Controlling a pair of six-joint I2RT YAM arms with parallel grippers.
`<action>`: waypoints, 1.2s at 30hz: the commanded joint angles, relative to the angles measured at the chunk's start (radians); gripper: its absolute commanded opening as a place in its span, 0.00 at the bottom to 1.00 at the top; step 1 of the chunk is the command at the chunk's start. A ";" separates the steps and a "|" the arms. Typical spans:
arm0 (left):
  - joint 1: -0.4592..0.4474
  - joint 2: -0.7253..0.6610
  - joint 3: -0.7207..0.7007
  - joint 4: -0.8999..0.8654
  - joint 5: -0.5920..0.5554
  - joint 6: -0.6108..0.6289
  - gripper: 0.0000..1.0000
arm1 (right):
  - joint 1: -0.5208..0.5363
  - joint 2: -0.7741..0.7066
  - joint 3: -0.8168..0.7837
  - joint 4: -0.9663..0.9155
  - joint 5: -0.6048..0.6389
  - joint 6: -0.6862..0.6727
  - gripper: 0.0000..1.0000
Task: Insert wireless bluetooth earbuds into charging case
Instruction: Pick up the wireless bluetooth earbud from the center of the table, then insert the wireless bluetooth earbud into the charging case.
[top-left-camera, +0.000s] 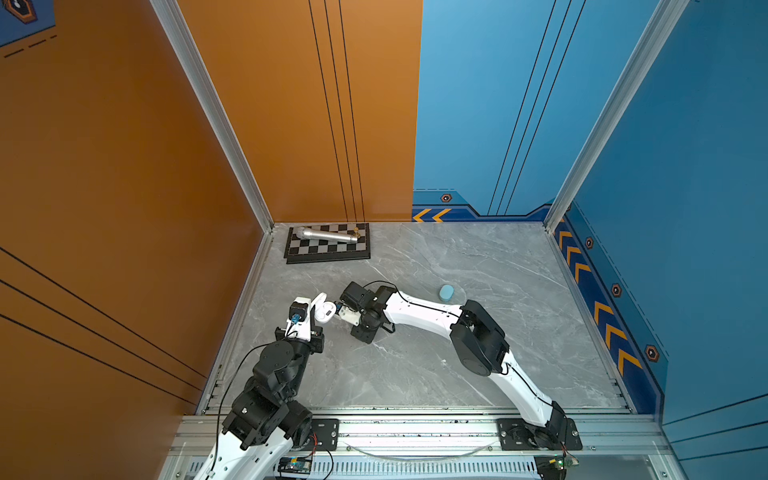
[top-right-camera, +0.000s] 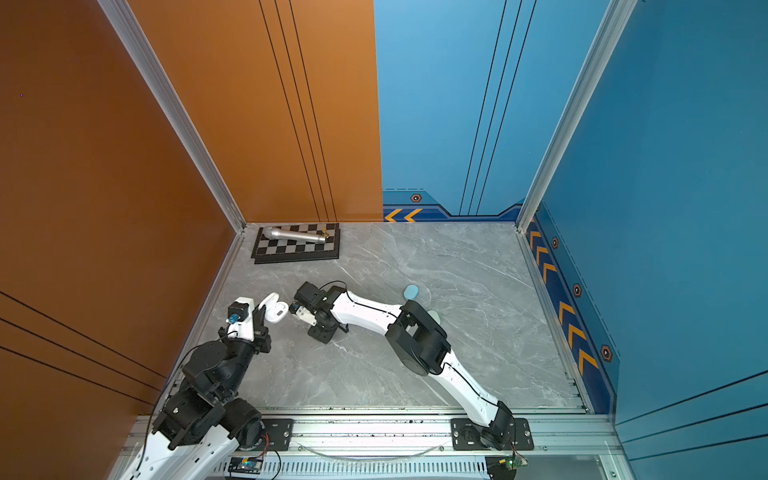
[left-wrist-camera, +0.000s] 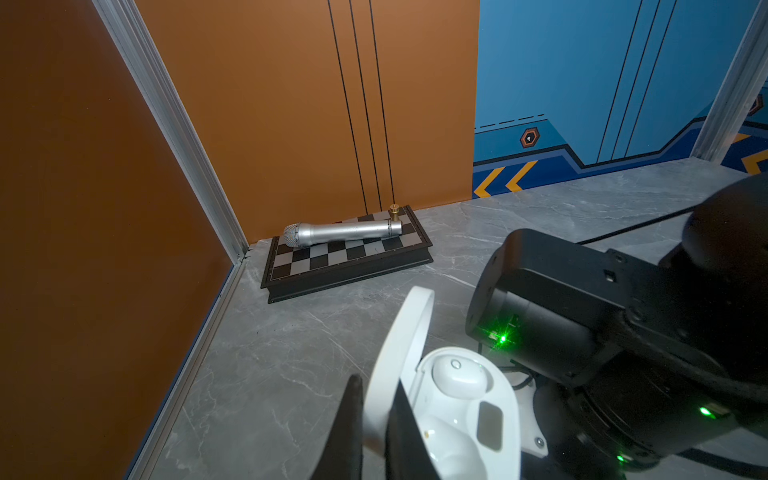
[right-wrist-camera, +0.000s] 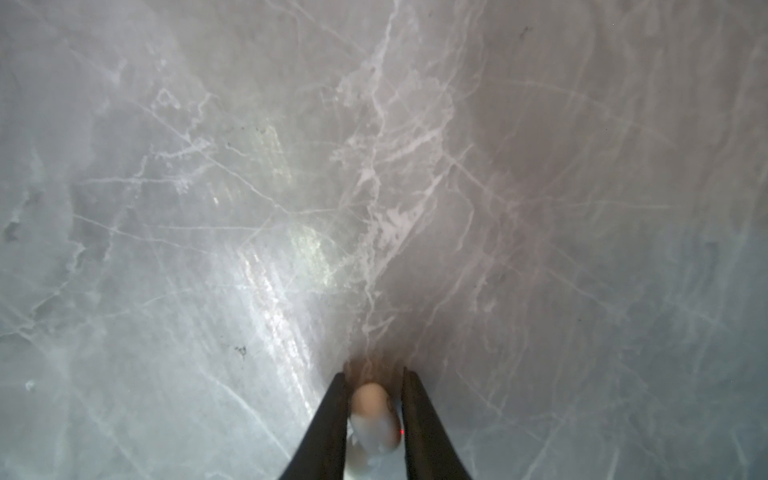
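Right fingers (right-wrist-camera: 330, 424) stand narrow, closing on a white earbud (right-wrist-camera: 374, 415) between them, its lower part cut off; in both top views the wrist hides them. Left fingers (left-wrist-camera: 345, 415) pinch the open white case (left-wrist-camera: 461, 399) by its lid. Beyond them a microphone (left-wrist-camera: 345, 231) lies on a chessboard (left-wrist-camera: 332, 259).

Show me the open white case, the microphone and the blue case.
open white case (left-wrist-camera: 457, 409): left wrist view, its base.
microphone (top-left-camera: 328, 236): a top view, silver barrel.
blue case (top-left-camera: 446, 293): a top view, its top.

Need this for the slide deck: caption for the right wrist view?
Black right end effector flanks a tiny white plastic earbud on the grey marble tabletop.
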 joint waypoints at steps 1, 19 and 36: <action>0.012 0.018 -0.003 0.042 0.033 0.010 0.00 | 0.010 -0.022 -0.035 -0.072 -0.001 0.017 0.20; 0.014 0.238 -0.027 0.295 0.275 0.045 0.00 | -0.214 -0.255 -0.172 -0.066 -0.095 0.391 0.09; -0.031 0.701 0.062 0.703 0.416 0.050 0.00 | -0.304 -0.675 -0.274 -0.050 -0.063 0.588 0.10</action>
